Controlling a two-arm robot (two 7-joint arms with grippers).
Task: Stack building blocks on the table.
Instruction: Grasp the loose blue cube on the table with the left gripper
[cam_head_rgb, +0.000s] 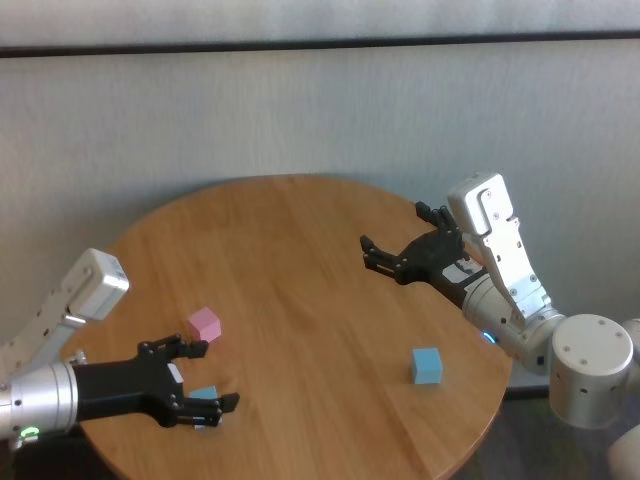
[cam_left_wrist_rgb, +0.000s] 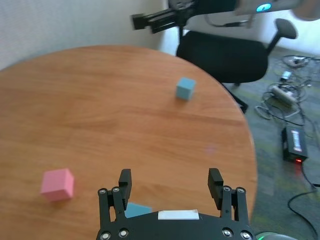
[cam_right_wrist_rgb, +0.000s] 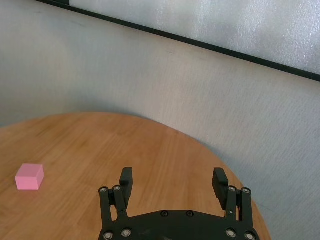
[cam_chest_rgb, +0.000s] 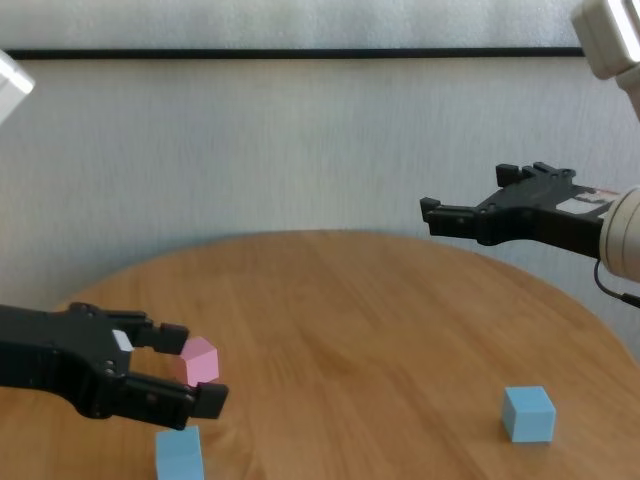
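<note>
On the round wooden table a pink block lies at the left. One light blue block lies near the front left edge, another at the right. My left gripper is open and empty, hovering just above the near blue block, which sits under its palm; the pink block is just beyond one finger. My right gripper is open and empty, held high over the table's right side, well apart from every block. The chest view shows the pink block and both blue blocks.
A grey wall stands behind the table. In the left wrist view a black office chair stands beyond the table's right edge, with cables and a power brick on the floor.
</note>
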